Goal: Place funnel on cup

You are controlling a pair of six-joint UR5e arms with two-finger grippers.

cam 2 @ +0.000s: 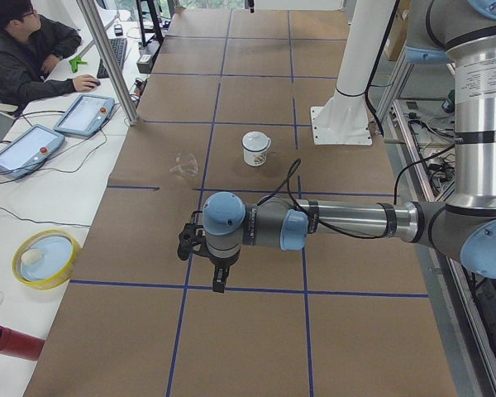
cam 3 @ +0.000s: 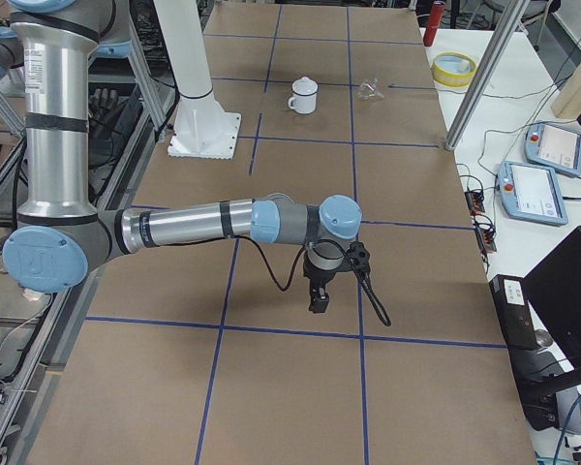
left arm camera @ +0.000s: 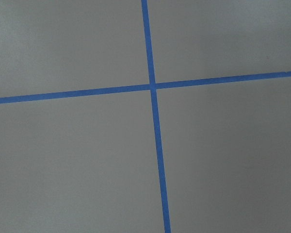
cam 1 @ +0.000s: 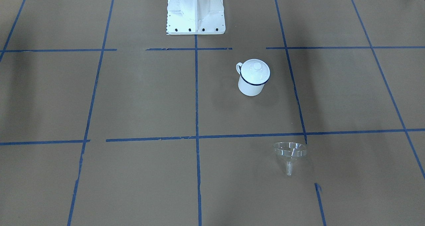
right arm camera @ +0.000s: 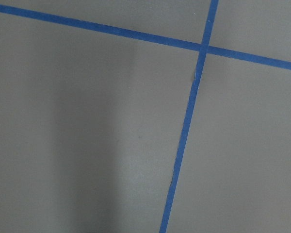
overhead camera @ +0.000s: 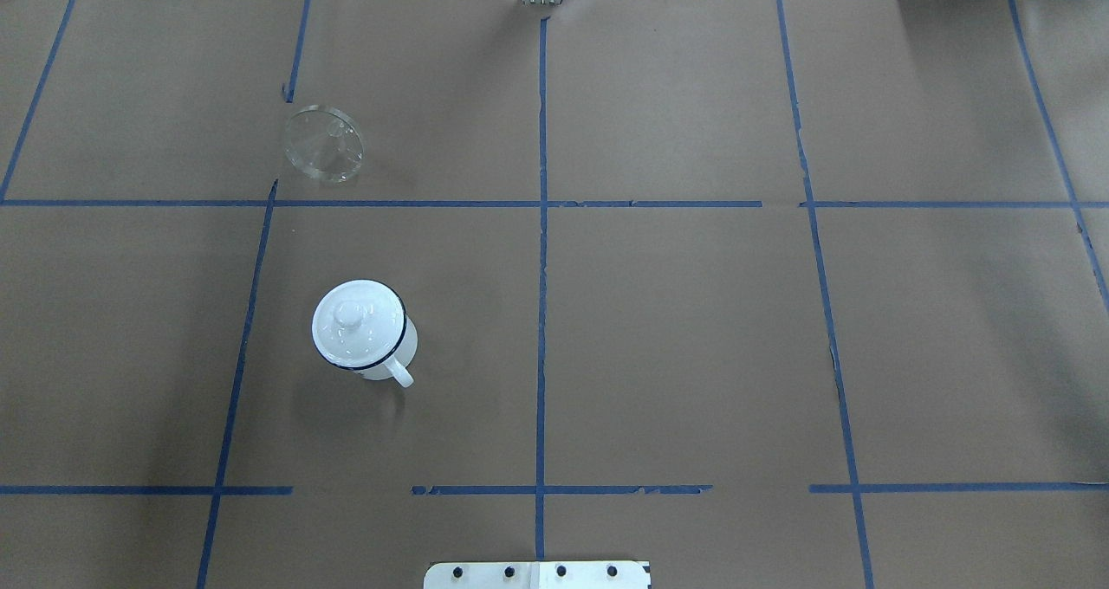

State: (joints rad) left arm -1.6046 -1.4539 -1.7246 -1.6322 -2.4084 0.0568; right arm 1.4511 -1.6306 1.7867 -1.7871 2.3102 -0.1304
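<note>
The clear funnel (cam 1: 289,153) lies on the brown paper on my left half of the table, wide mouth up in the overhead view (overhead camera: 323,143). The white cup (cam 1: 249,88) with a dark blue rim stands upright nearer my base, and a round white knobbed lid (cam 1: 255,71) sits on its mouth (overhead camera: 355,325). The left gripper (cam 2: 219,285) shows only in the exterior left view, far from both, pointing down. The right gripper (cam 3: 318,305) shows mainly in the exterior right view, over the far right of the table. I cannot tell whether either is open or shut.
The white robot base (cam 1: 196,10) stands at the table's near edge. Blue tape lines grid the brown paper. A yellow bowl (cam 2: 45,258), a red cylinder (cam 2: 12,341), teach pendants (cam 2: 21,149) and an operator (cam 2: 25,50) are beyond the table's far edge.
</note>
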